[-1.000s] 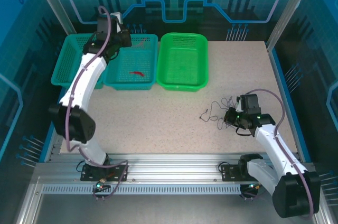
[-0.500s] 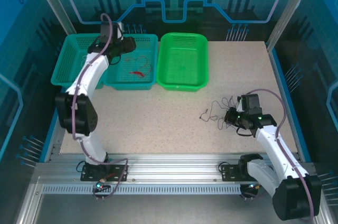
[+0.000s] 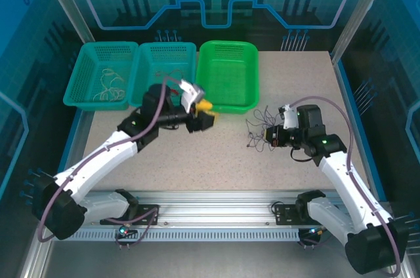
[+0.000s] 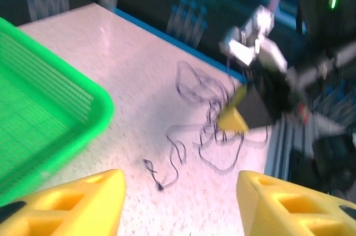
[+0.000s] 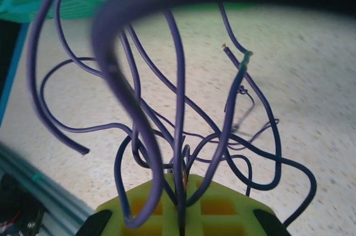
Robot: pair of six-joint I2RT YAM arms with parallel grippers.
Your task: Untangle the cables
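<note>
Some thin cream wires (image 3: pixel 110 81) lie sorted in the far-left teal mesh basket (image 3: pixel 73 94). A tangled clump of dark purple wires (image 3: pixel 257 122) awaits separating above the speckled tabletop (image 3: pixel 216 160), clamped by the right tool (image 3: pixel 269 135). The left tool (image 3: pixel 202 120) hovers nearby, spread open.

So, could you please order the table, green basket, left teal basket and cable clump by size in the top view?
Largest: table.
Next: green basket and left teal basket, which look alike, so unranked.
Smallest: cable clump.
</note>
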